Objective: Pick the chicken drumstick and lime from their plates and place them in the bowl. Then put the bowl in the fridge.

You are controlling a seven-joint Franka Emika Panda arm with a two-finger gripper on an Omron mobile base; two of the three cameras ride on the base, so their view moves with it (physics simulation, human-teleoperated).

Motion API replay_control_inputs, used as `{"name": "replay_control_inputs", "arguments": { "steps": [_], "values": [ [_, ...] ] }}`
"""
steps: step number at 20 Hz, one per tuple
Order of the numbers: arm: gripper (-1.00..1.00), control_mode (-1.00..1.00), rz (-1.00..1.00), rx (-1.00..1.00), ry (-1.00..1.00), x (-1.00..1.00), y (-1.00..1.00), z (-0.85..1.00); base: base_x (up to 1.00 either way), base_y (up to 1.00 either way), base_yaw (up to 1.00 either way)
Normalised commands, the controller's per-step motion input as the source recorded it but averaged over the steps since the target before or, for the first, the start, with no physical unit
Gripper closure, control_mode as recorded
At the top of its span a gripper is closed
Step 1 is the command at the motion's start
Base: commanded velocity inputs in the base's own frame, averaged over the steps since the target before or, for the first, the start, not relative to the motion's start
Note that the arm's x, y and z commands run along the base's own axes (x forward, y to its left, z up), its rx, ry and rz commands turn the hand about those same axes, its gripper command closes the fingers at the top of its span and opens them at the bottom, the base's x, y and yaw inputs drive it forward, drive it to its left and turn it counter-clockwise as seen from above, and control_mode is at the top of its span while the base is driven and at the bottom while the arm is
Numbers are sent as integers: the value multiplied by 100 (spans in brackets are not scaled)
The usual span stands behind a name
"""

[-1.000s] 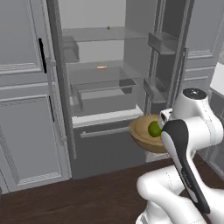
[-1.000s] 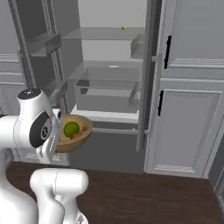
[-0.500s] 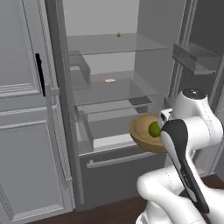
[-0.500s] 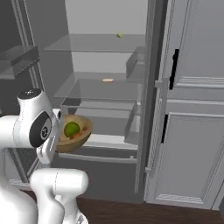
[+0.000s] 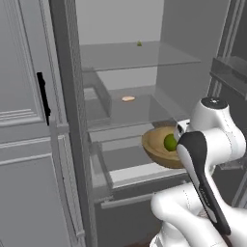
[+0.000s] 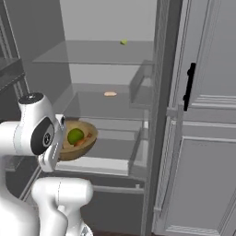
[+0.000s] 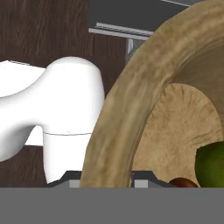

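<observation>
1. the bowl sits centre-right in the left base view and centre-left in the right base view, carried in the air in front of the open fridge, roughly level with the gap above its lower pull-out drawer.
2. the lime lies inside the bowl, and an orange-brown bit beside it in the right base view looks like the chicken drumstick; both show at the lower right of the hand view too.
3. the pincer is nearly closed, clamped on the bowl's rim; in the hand view the rim rises from the bottom centre straight between the finger tips, one inside the wall and one outside.
4. so the bowl hangs off the pincer toward the fridge, its open mouth tipped a little but holding its load.
5. my judgement: loading is done and the remaining step is setting the bowl on a shelf.
6. the glass shelf just behind and slightly above the bowl carries a small pale item toward its back; its front part looks free.
7. the upper shelf holds a small green thing far back.
8. edges to mind: the fridge's side wall on the right of the right base view, and the door bins at the right of the left base view.
</observation>
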Motion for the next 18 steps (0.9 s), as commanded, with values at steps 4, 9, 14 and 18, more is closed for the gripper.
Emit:
{"name": "replay_control_inputs", "arguments": {
  "steps": [4, 9, 14, 18],
  "values": [
    [100, 100, 0, 0, 0, 0, 0, 0, 76, 0, 0],
    [100, 100, 0, 0, 0, 0, 0, 0, 82, 0, 0],
    [100, 100, 0, 0, 0, 0, 0, 0, 74, 0, 0],
    [100, 100, 0, 0, 0, 0, 0, 0, 64, 0, 0]
  ]
}}
